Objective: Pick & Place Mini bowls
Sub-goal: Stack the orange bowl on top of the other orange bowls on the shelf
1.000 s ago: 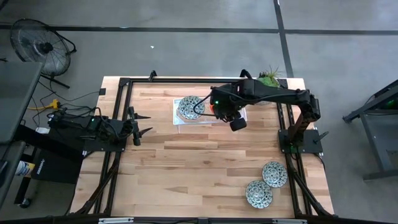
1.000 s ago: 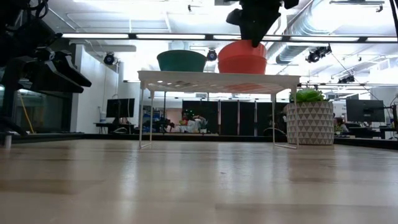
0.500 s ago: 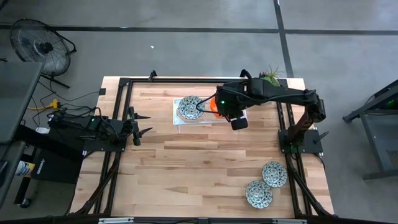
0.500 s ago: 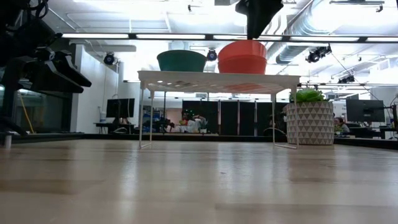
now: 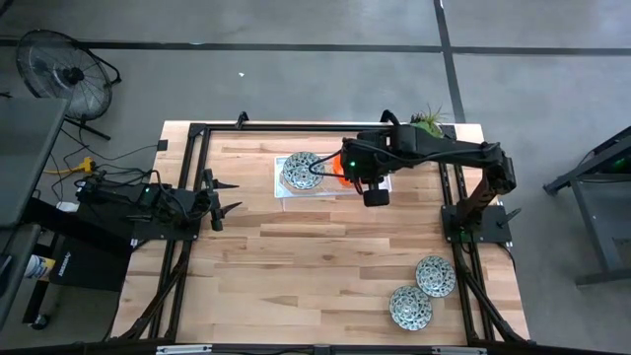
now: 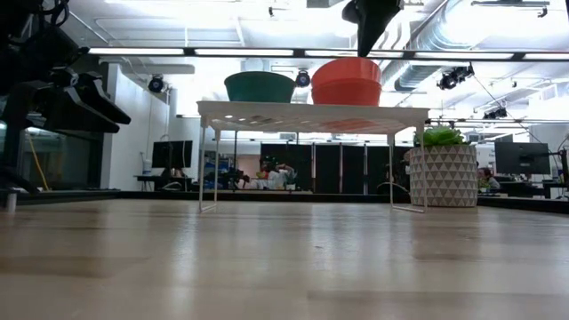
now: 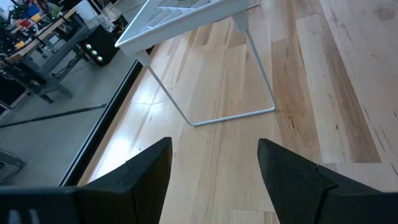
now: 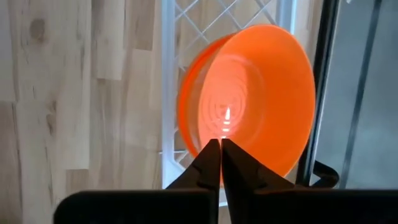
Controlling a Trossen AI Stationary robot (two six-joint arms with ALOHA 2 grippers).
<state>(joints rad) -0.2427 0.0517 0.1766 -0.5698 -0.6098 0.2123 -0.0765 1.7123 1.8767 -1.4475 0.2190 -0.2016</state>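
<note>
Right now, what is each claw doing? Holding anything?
Left claw: open, holding nothing, parked at the table's left side.
Right claw: shut, holding the upper orange bowl by its rim on the white rack.

Mini bowls side by side on wire rack, right tool above.

Open tabletop ahead; wire rack and plant pot behind.

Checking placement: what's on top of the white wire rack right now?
On the white wire rack: a patterned bowl and orange bowls, apparently stacked; how many is hidden. The right gripper holds the upper orange bowl by its rim.
</note>
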